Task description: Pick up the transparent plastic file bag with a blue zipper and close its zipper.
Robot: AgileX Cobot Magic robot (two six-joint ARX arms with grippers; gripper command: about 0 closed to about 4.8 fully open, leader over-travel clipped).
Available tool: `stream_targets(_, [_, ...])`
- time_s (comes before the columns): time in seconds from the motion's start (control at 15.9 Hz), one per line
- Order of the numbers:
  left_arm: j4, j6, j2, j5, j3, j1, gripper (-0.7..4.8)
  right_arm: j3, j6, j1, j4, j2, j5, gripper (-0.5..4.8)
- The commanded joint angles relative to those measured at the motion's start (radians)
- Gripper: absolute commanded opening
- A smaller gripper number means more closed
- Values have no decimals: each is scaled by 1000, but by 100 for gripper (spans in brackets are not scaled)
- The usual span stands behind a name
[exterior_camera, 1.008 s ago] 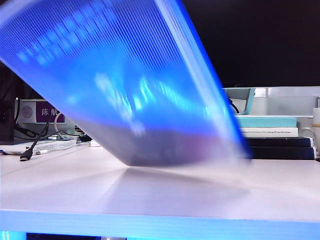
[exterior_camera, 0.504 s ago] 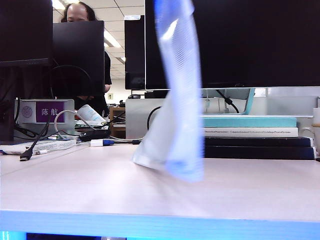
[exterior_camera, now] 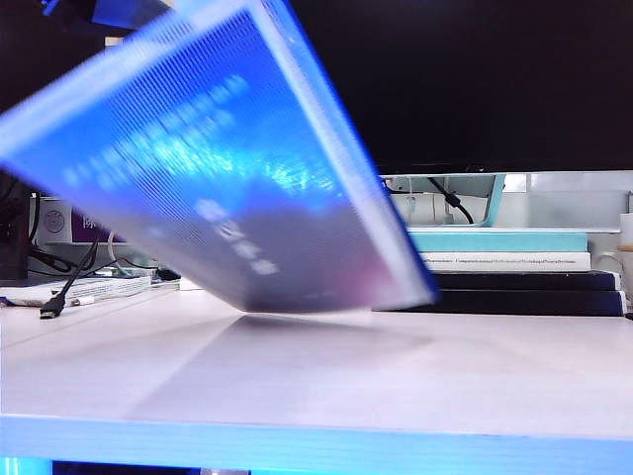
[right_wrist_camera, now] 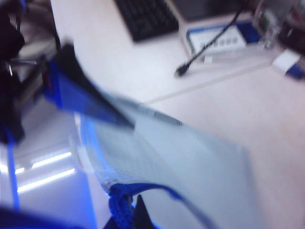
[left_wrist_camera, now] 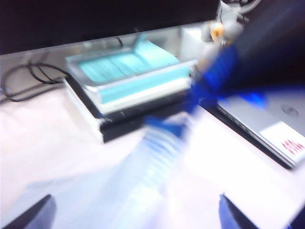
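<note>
Right tool [right_wrist_camera: 136, 214] blurred, cropped; file bag [exterior_camera: 227, 188] smeared

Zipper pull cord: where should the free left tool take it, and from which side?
Best guess: pinch the knotted blue pull cord where it hangs off the zipper edge of the file bag, coming along that edge. The right tool is shut on the bag beside it, holding it tilted above the table; the left tool is open. Frames are blurred.

file bag [right_wrist_camera: 190, 157] above table [right_wrist_camera: 248, 95] | right gripper [right_wrist_camera: 128, 214] pinching zipper [right_wrist_camera: 121, 195]
</note>
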Motion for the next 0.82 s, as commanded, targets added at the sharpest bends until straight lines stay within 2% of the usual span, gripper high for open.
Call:
stream_targets(0.06, [62, 85, -2, 72, 3, -2, 479, 5, 17, 2, 62, -2, -14, -6])
stream_targets(0.19, [107, 119, -2, 97, 3, -2, 472, 5, 18, 2, 61, -2, -14, -6])
stream_targets(0.5, [207, 115, 4, 113, 3, -2, 365, 5, 20, 2, 61, -1, -14, -6])
stream_targets(0.82, [209, 68, 39, 155, 3, -2, 362, 5, 20, 2, 74, 1, -14, -6])
